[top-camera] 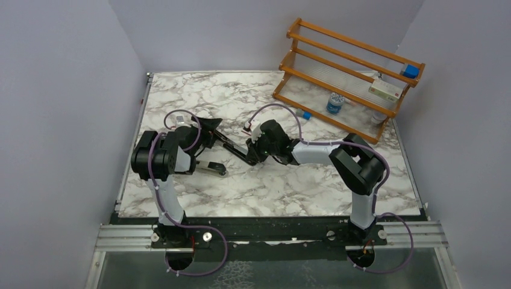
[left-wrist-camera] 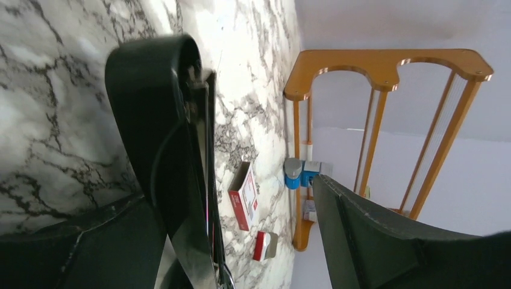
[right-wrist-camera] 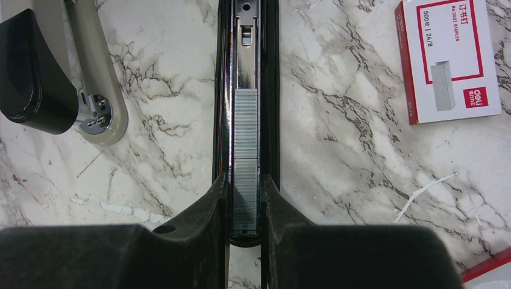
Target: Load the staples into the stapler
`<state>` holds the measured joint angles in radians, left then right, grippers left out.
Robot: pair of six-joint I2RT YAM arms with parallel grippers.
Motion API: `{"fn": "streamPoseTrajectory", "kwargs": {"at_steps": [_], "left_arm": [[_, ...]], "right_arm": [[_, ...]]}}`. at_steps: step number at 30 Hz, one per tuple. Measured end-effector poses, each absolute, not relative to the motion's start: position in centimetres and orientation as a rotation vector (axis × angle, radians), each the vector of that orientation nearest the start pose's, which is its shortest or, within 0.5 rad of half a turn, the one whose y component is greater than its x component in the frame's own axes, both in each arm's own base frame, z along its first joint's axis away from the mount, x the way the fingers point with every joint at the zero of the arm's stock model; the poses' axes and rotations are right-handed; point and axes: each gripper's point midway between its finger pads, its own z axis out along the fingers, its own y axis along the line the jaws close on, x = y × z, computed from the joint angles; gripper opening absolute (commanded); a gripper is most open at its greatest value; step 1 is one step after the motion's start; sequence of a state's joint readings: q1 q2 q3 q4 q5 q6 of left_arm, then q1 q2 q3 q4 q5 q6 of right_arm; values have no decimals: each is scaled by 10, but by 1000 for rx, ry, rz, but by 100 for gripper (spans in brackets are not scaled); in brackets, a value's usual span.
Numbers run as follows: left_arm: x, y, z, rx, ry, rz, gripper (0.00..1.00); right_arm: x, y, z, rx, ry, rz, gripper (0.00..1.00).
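Plain pale walls (top-camera: 60,90) close in a white marble-patterned table (top-camera: 271,192); an orange wooden rack (top-camera: 343,72) stands at its far right corner; the two arms reach in from the near edge and meet near the middle of the table, left of the rack; the stapler (right-wrist-camera: 247,78) lies there with its lid swung up, its black base flat on the marble and the silver channel bared; the right gripper (right-wrist-camera: 246,208) is clamped on the near end of that channel, one finger pressed to each side; the left gripper (left-wrist-camera: 238,117) stands with its fingers spread wide, the raised lid resting against one finger (left-wrist-camera: 150,138) and the other well clear of it; a beige and black tool (right-wrist-camera: 96,78), whose kind I cannot tell, lies on the marble on one side of the stapler; the red and white staple box (right-wrist-camera: 449,57) lies flat on the other side, near but not touching; silver staple strips (right-wrist-camera: 246,150) sit end to end in the channel, running back between the right fingers.
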<state>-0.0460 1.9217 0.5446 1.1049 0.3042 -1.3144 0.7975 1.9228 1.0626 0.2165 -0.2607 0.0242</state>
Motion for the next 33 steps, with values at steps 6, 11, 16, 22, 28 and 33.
{"fn": "streamPoseTrajectory", "kwargs": {"at_steps": [6,11,16,22,28,33], "left_arm": [[436,-105,63,-942,1712,-1196,80],[430,-104,61,-887,1747,-1143,73],[420,-104,69,-813,1772,-1095,72],[415,-114,85,-690,1783,-1055,73],[412,-130,96,-576,1788,-1046,75],[408,-132,101,-538,1805,-1024,77]], "right_arm": [[309,383,35,-1019,2058,727,1],[313,390,34,-1035,2053,737,1],[315,395,35,-1043,2045,749,1],[316,398,34,-1046,2042,758,1],[317,399,35,-1047,2040,761,1],[317,400,35,-1049,2038,765,1]]}}
